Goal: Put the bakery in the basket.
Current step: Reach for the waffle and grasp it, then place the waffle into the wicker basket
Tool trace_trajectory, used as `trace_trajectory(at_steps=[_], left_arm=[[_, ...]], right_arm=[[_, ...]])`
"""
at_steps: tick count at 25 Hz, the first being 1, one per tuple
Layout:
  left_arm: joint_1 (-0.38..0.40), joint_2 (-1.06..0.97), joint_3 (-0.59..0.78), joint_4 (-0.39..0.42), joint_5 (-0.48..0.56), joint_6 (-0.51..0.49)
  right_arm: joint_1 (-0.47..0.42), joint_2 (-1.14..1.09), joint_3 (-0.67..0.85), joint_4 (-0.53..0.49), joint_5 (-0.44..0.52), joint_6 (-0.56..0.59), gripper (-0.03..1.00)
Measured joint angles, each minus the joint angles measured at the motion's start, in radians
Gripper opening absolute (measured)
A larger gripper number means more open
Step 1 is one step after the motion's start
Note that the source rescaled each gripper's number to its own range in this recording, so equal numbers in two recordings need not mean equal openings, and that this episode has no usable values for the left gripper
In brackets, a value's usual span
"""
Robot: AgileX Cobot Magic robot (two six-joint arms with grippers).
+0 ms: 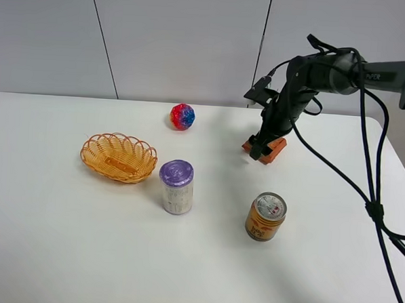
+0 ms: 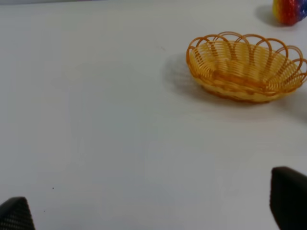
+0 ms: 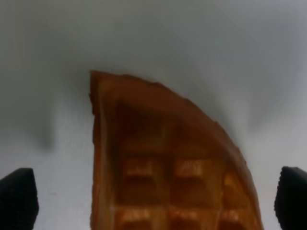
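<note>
We noted the right claw [image 1: 262, 148] spread wide astride the bakery [image 1: 276, 149] near the far right corner of the tabletop [image 1: 62, 239], evidently lined up to pinch it, the basket [image 1: 94, 154] well apart toward the left edge, the left claw [image 2: 152, 206] likewise released.

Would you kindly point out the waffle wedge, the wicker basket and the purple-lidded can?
waffle wedge [image 3: 158, 158]: right wrist view, gridded top face.
wicker basket [image 1: 122, 174]: exterior high view, near wall.
purple-lidded can [image 1: 177, 172]: exterior high view, lid.

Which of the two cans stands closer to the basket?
The white can with the purple lid, right beside the basket; the orange can stands well farther right in the high view.
</note>
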Motion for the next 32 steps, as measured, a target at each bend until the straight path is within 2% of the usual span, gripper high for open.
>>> trace_trajectory(at_steps=[6,7,8,9,10,11,12,14,17,20,27,32], left_arm=[[0.0,0.0,0.0,0.0,0.0,0.0],[0.0,0.0,0.0,0.0,0.0,0.0],[0.0,0.0,0.0,0.0,0.0,0.0],[0.0,0.0,0.0,0.0,0.0,0.0],[0.0,0.0,0.0,0.0,0.0,0.0],[0.0,0.0,0.0,0.0,0.0,0.0],[0.0,0.0,0.0,0.0,0.0,0.0],[0.0,0.0,0.0,0.0,0.0,0.0],[0.0,0.0,0.0,0.0,0.0,0.0],[0.0,0.0,0.0,0.0,0.0,0.0],[0.0,0.0,0.0,0.0,0.0,0.0],[0.0,0.0,0.0,0.0,0.0,0.0]], right_arm=[[-0.022,0.032,-0.001,-0.018,-0.031,-0.006,1.0],[-0.025,0.038,-0.001,-0.023,-0.032,-0.005,0.96],[-0.026,0.041,-0.001,-0.025,-0.032,-0.005,0.83],[-0.027,0.047,-0.001,-0.025,-0.032,-0.005,0.62],[-0.027,0.049,-0.001,-0.025,-0.032,-0.005,0.24],[-0.027,0.049,-0.001,-0.025,-0.032,-0.005,0.0],[-0.027,0.049,-0.001,-0.025,-0.032,0.001,0.04],[-0.027,0.048,-0.001,-0.016,-0.033,0.048,0.04],[-0.018,0.015,-0.002,0.047,-0.047,0.126,0.04],[0.02,-0.049,-0.067,0.133,-0.055,0.133,0.04],[0.222,-0.043,-0.432,0.19,0.03,0.127,0.04],[0.384,0.047,-0.564,0.309,0.032,0.128,0.04]])
